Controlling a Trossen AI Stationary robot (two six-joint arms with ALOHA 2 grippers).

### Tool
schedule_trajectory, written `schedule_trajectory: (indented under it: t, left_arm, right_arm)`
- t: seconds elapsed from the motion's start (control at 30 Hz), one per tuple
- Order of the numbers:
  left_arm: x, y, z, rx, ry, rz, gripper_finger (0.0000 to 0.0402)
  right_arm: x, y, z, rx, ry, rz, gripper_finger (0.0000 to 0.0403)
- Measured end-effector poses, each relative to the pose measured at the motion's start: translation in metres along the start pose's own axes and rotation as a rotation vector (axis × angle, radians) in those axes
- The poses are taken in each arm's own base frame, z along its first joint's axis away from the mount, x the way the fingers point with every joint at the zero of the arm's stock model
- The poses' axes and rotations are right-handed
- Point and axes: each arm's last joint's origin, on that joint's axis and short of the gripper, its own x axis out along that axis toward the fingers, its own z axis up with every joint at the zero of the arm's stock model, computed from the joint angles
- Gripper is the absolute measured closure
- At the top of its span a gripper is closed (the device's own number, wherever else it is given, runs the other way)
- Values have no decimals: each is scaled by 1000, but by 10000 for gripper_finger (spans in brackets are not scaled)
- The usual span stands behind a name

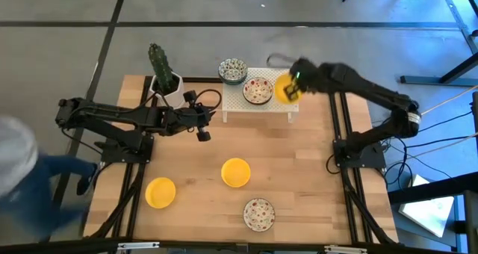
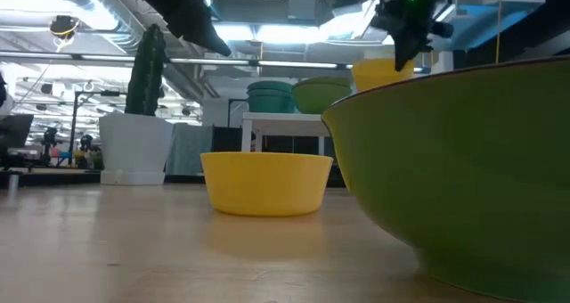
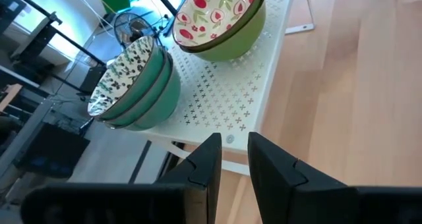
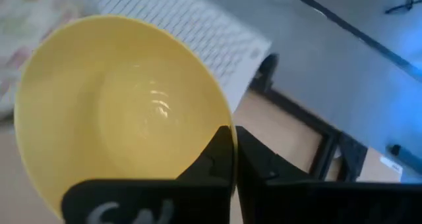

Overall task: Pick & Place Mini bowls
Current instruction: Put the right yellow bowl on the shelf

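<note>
My right gripper [image 1: 293, 90] is shut on a plain yellow bowl [image 1: 283, 89] above the right end of the white rack [image 1: 258, 108]. On the rack stand a red floral bowl [image 1: 258, 90] and a stack of teal-speckled bowls [image 1: 232, 69]. Two yellow bowls [image 1: 236, 172] [image 1: 160, 192] and a red floral bowl [image 1: 258, 214] sit upright on the table. My left gripper [image 1: 203, 133] hovers near the rack's left end, narrowly open and touching nothing; its wrist view shows the teal stack [image 3: 135, 85]. My right gripper pinches the yellow bowl by its rim [image 4: 226, 122], one finger inside the bowl and one outside. The fingers come slanting down from the table's right side. The bowl [image 2: 383, 74] is lifted clear and tilted, above the rack.
A white pot with a green cactus [image 1: 160, 71] stands at the far left, close behind my left arm. A person's blurred shape [image 1: 22, 172] shows at the table's left edge. Bare wood lies between the rack and the near bowls.
</note>
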Motion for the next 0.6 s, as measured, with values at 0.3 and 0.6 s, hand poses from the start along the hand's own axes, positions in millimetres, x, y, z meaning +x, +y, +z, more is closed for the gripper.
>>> schedule_trajectory:
  t: [0.3, 0.6]
  left_arm:
    - [0, 0, 0, 0, 0, -1, 332]
    - [0, 0, 0, 0, 3, -1, 331]
  right_arm:
    - [65, -58, 31, 126, 91, -11, 401]
    - [124, -59, 42, 192, 181, 148, 395]
